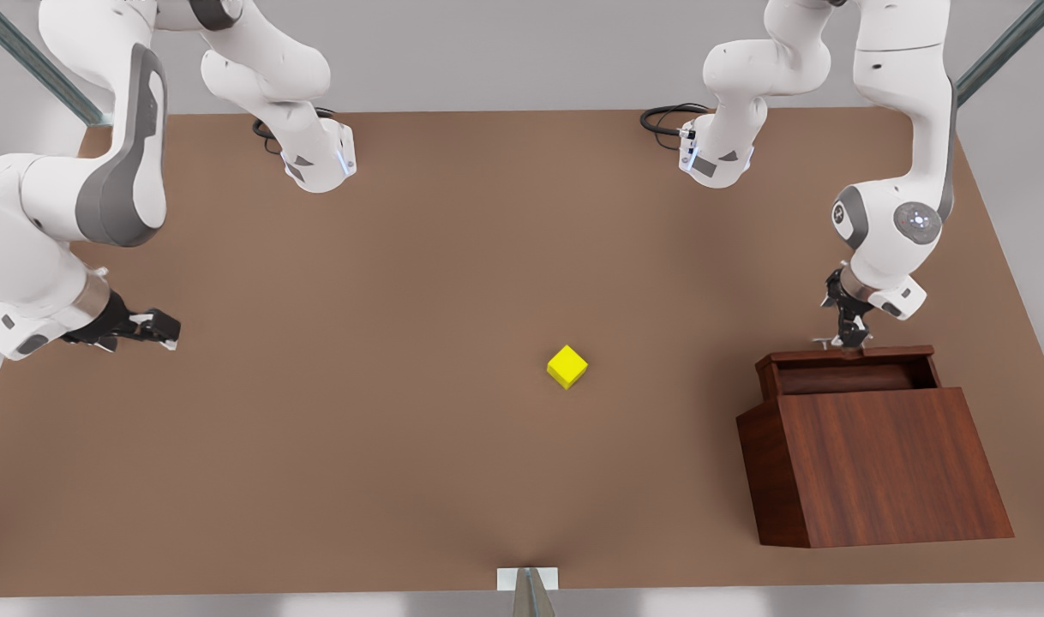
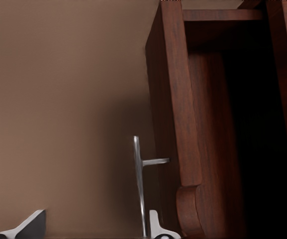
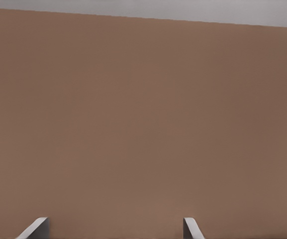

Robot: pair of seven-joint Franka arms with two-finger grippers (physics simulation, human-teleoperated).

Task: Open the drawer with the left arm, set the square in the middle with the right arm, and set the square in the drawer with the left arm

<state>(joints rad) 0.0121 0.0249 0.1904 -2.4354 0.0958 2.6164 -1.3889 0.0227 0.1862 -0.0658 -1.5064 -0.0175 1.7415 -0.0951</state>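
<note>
The yellow square (image 1: pixel 567 366) rests on the bare brown table near its middle, with no gripper touching it. On the front view's right stands the wooden box (image 1: pixel 882 463), its drawer (image 1: pixel 848 374) slid out toward the back and showing a dark hollow. My left gripper (image 1: pixel 849 337) hangs over the drawer's silver handle (image 1: pixel 829 344). In the left wrist view the handle (image 2: pixel 139 184) runs between the open fingers of the left gripper (image 2: pixel 93 230), beside the drawer front (image 2: pixel 183 99). My right gripper (image 1: pixel 158 328) waits open, low over the table at the front view's left; the right wrist view has it (image 3: pixel 111 229) over bare tabletop.
Both arm bases (image 1: pixel 316 158) (image 1: pixel 717 158) stand at the table's back edge with black cables. A small white mount (image 1: pixel 528 579) sits at the front edge. Wide bare tabletop (image 1: pixel 359 386) lies between the right gripper and the square.
</note>
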